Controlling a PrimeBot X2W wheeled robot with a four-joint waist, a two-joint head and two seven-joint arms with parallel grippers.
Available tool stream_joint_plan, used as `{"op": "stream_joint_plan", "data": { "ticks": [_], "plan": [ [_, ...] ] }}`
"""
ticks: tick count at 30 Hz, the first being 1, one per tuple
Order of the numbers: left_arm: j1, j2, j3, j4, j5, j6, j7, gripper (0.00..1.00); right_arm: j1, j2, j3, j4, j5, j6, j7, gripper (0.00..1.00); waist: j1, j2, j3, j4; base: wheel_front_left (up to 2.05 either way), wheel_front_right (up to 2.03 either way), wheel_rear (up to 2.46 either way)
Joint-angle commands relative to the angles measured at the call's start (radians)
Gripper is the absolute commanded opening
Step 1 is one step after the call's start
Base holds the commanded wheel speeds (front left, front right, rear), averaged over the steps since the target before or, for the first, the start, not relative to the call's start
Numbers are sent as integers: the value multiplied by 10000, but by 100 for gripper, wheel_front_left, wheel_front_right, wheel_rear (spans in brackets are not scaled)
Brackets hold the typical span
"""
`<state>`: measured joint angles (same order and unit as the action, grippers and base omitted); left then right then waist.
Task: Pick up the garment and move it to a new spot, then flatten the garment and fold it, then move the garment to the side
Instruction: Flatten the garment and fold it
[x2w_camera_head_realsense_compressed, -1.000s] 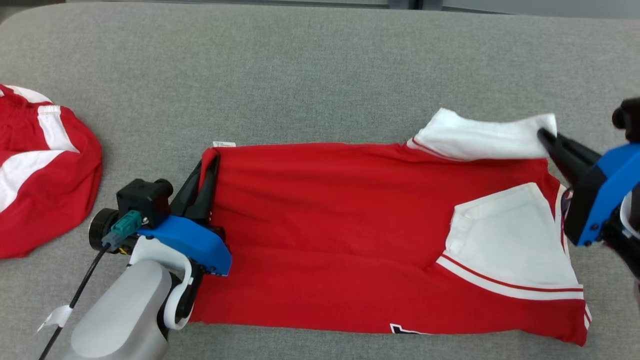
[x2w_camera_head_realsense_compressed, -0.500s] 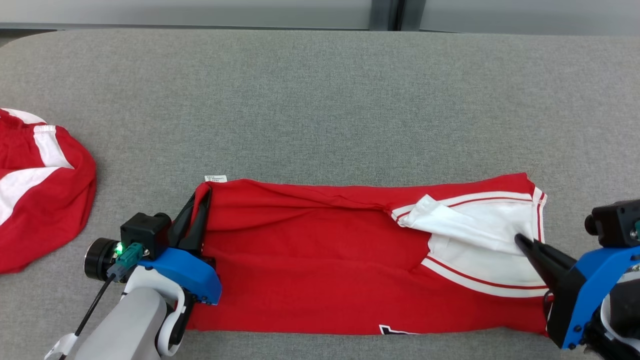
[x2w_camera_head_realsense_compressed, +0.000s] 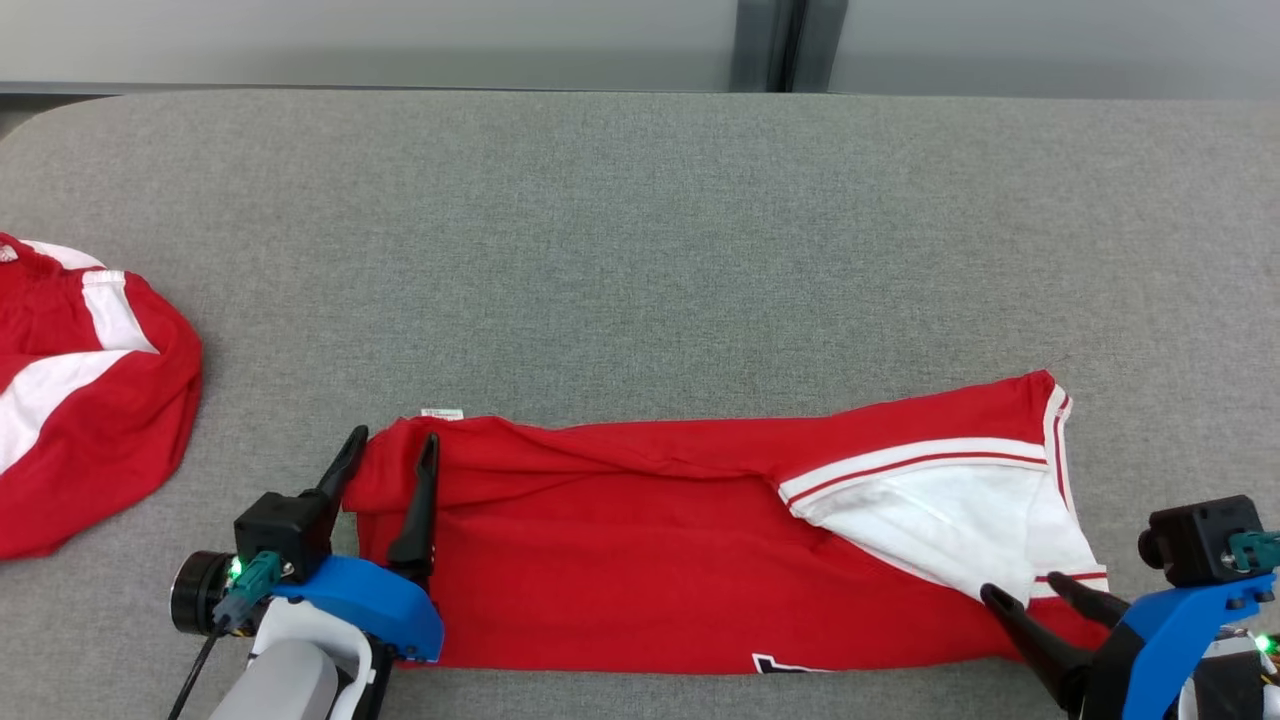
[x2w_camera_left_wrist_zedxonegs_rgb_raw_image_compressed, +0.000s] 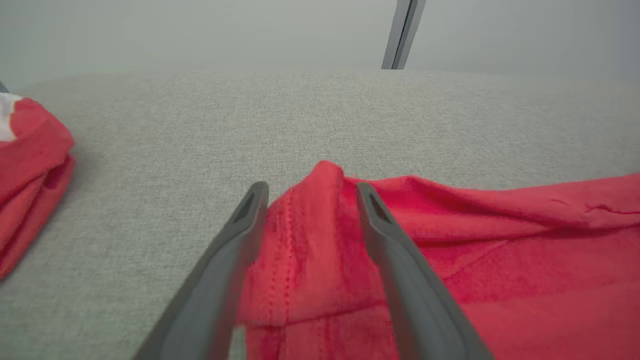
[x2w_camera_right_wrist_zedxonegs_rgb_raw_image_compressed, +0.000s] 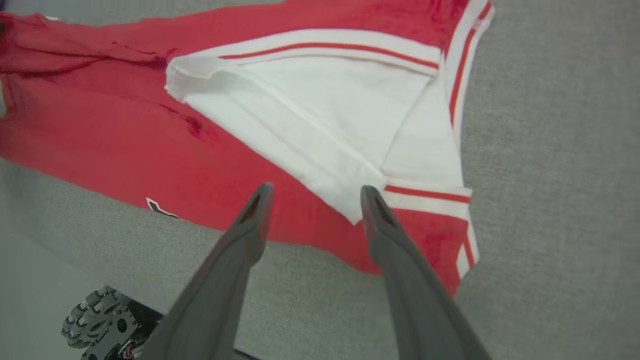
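Note:
The garment (x2w_camera_head_realsense_compressed: 640, 560), a red shirt with white sleeves, lies folded into a long band near the table's front edge. My left gripper (x2w_camera_head_realsense_compressed: 396, 437) is open at its left end. In the left wrist view, the red corner (x2w_camera_left_wrist_zedxonegs_rgb_raw_image_compressed: 320, 200) bulges up between the spread fingers of that gripper (x2w_camera_left_wrist_zedxonegs_rgb_raw_image_compressed: 311, 187), unpinched. My right gripper (x2w_camera_head_realsense_compressed: 1022, 587) is open at the band's right end, fingertips just over the white sleeve (x2w_camera_head_realsense_compressed: 940, 520). In the right wrist view, that gripper (x2w_camera_right_wrist_zedxonegs_rgb_raw_image_compressed: 316, 188) hovers with its jaws apart above the sleeve's tip (x2w_camera_right_wrist_zedxonegs_rgb_raw_image_compressed: 350, 200).
A second red and white garment (x2w_camera_head_realsense_compressed: 80, 400) lies bunched at the table's left edge, also visible in the left wrist view (x2w_camera_left_wrist_zedxonegs_rgb_raw_image_compressed: 25, 160). Bare grey table (x2w_camera_head_realsense_compressed: 640, 250) stretches beyond the shirt. A wheel of my base (x2w_camera_right_wrist_zedxonegs_rgb_raw_image_compressed: 95, 320) shows below the table's front edge.
Both grippers have opened and let go of the garment. The upper half with the white sleeve has come down toward me and lies folded over the lower half. The camera has also shifted.

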<state>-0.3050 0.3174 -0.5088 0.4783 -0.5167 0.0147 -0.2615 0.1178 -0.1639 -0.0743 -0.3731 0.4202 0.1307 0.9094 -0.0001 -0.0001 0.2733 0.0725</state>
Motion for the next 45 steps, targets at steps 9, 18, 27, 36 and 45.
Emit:
{"op": "stream_joint_plan", "data": {
  "ticks": [9, 18, 27, 36, 45],
  "plan": [
    [1397, -1195, 2972, -1808, -468, -492, -43, 100, -295, 525, -1156, -197, -565, 1, -658, 100, 1, 1, -513, 25, 0, 0, 0],
    [2028, -1922, 4451, -2833, 605, -1078, -42, 100, -1015, 1039, -2437, 1086, -1576, 1, -1472, 100, 1, 1, -1103, 241, 0, 0, 0],
    [1660, -1528, 4378, -2440, 708, -1163, 576, 100, -1471, 1127, -2500, 3219, -2024, 1, -2567, 100, 1, 1, -1119, 251, 0, 0, 0],
    [1339, -1340, 4283, -2739, 619, -1072, 1101, 100, -2824, 1122, -2128, 5743, -1787, 1, -3393, 100, 1, 1, -908, 270, 0, 0, 0],
    [1410, -1352, 4145, -2723, 513, -1105, 1217, 100, -3490, 1128, -1990, 7302, -2107, 1, -3648, 100, 1, 1, -936, 438, 0, 0, 0]
  ]
}}
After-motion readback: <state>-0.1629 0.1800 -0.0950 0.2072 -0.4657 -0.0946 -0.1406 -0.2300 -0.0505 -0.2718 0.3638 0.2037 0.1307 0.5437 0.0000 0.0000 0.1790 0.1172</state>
